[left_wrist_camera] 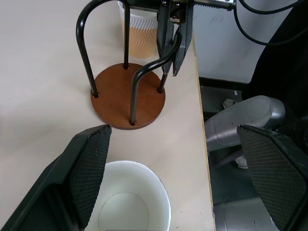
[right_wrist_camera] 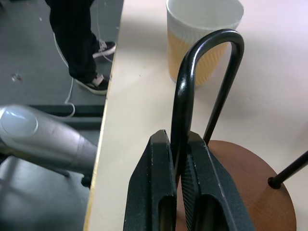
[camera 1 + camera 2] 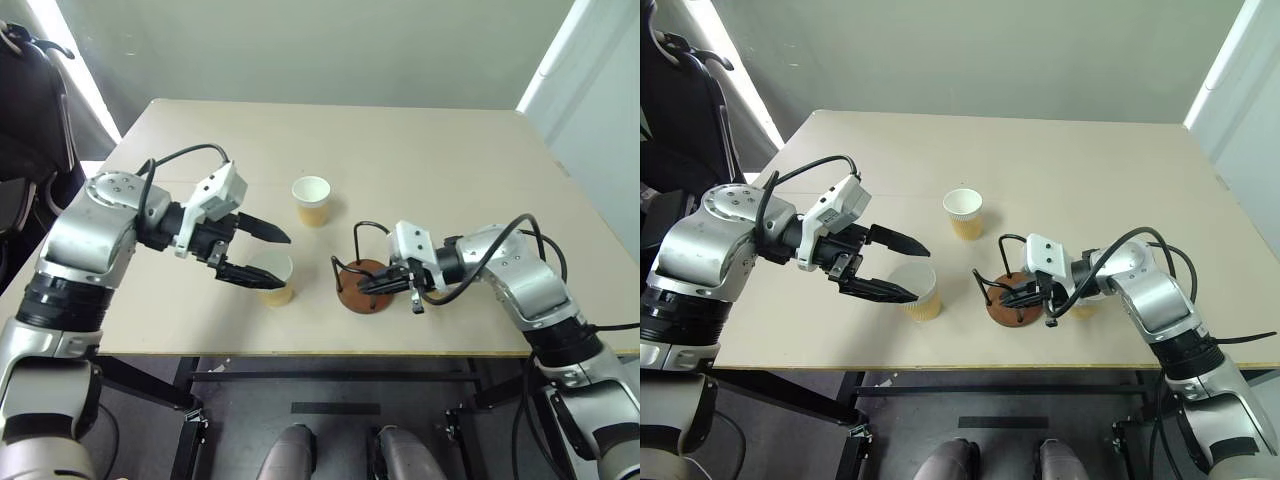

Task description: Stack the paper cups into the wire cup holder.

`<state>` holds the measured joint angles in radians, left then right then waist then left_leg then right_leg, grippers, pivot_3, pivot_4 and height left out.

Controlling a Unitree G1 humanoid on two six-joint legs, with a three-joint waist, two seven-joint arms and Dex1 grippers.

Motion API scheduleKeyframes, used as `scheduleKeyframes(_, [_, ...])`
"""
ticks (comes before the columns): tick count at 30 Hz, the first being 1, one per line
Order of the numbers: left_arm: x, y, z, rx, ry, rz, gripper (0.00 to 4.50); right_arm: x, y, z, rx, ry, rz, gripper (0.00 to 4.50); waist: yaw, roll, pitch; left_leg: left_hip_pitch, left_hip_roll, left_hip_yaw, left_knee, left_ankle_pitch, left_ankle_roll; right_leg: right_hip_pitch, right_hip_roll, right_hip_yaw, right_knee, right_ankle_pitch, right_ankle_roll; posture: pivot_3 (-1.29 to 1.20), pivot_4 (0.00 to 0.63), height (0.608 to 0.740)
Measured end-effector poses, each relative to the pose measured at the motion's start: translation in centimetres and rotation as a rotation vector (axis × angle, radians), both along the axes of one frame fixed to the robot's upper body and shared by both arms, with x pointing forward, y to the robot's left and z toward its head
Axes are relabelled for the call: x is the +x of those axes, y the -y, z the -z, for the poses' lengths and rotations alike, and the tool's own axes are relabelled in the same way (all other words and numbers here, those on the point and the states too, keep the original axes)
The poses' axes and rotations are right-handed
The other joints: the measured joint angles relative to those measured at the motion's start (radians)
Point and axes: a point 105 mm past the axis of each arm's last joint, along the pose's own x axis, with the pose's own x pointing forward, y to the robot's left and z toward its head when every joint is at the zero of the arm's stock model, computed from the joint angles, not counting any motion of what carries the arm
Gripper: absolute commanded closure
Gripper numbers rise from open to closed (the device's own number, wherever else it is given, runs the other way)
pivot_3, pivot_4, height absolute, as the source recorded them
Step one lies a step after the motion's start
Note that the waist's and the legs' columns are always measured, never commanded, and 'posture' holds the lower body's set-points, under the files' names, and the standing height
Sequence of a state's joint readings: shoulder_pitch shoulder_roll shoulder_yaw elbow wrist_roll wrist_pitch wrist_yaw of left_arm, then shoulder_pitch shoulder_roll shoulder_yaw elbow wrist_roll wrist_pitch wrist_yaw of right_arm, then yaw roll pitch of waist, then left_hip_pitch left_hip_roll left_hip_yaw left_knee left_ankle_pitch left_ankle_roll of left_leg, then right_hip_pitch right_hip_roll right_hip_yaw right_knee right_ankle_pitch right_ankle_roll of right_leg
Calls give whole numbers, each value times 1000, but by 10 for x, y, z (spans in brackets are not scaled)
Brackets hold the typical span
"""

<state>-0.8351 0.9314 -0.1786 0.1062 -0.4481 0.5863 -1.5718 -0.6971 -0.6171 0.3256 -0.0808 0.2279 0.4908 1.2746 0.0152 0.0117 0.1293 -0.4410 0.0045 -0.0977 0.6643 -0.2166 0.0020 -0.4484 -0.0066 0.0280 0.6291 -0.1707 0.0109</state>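
Observation:
My left gripper (image 3: 270, 260) is open, its fingers (image 1: 91, 163) wide apart above a tan paper cup (image 3: 275, 282) that stands near the table's front edge. I see no contact with it. A second paper cup (image 3: 312, 201) stands upright further back. The wire cup holder (image 3: 364, 290), black hoops on a round reddish-brown base, stands to the right of the first cup with no cup inside. My right gripper (image 2: 178, 138) is shut on one of its wire hoops (image 2: 211, 43). A third cup (image 1: 141, 30) stands just beyond the holder, partly hidden by my right arm.
The beige table (image 3: 420, 160) has its front edge (image 1: 201, 144) close to the holder and the near cup. A person's legs in dark trousers (image 2: 79, 43) stand on the floor off the table's front edge. A dark chair (image 3: 30, 110) is at the far left.

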Motion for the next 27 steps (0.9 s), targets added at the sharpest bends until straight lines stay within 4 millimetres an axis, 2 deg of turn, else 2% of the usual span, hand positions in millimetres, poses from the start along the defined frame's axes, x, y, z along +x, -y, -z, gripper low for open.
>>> scheduleKeyframes(5, [0,1,0,-2,-1,2,0,4,2,1,-11,13,11,2736,0,0,0,0,0,0,0,0,0,0,0,0,0,0,0,0,150,740])
scheduleKeyframes(10, [0,2,1,-5,-2,5,0,5,3,2,-11,9,17,930,0,0,0,0,0,0,0,0,0,0,0,0,0,0,0,0,150,740])
scheduleKeyframes(13, [0,2,1,-4,-1,8,0,5,3,1,-10,18,17,20,0,0,0,0,0,0,0,0,0,0,0,0,0,0,0,0,150,740])
scheduleKeyframes(19, [-1,4,3,-6,-3,16,0,9,2,-14,-7,65,18,20,-1,0,0,0,0,0,0,0,0,0,0,0,0,0,0,0,150,740])
scheduleKeyframes(23, [-1,5,3,-8,-3,18,0,8,12,-27,-42,136,18,20,0,0,0,0,0,0,0,0,0,0,0,0,0,0,0,0,150,740])
scheduleKeyframes(27, [-1,8,4,-14,-1,28,0,-3,16,-47,-65,183,-21,20,-1,0,0,0,0,0,0,0,0,0,0,0,0,-1,-1,0,150,740])
